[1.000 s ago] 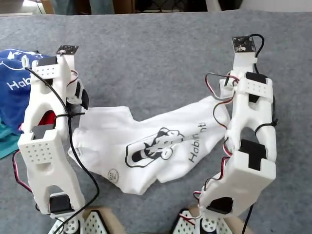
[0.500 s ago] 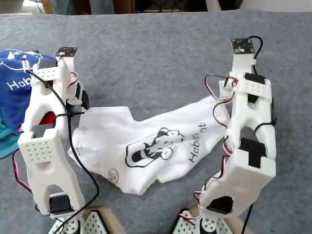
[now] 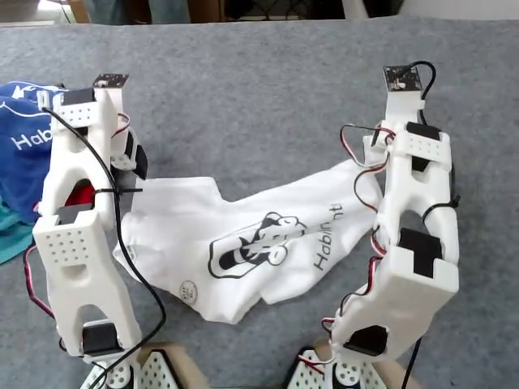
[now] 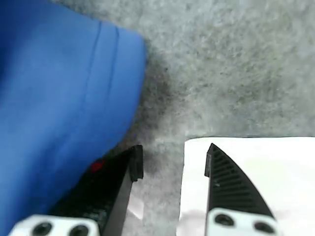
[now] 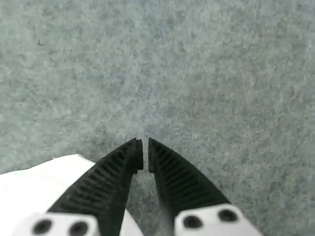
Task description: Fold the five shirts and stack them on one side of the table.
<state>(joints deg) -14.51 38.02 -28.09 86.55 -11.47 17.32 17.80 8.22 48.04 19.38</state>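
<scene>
A white shirt [image 3: 243,243] with a black print lies crumpled between my two arms. My left gripper [image 4: 172,160] is open and hangs low over the shirt's left corner [image 4: 256,162], one finger above the cloth and the other above the carpet. A blue shirt [image 4: 54,98] lies bunched just left of it, also at the table's left edge [image 3: 20,146]. My right gripper [image 5: 145,155] is shut with nothing in it. It hovers over bare carpet just past the white shirt's right corner [image 5: 44,179].
A teal shirt [image 3: 6,231] sticks out under the blue one at the left edge, and a bit of red cloth [image 3: 77,197] shows behind the left arm [image 3: 77,243]. Grey carpet [image 3: 259,89] covers the far half of the table.
Both arms have barely shifted at the wrist. The white shirt lies as before.
</scene>
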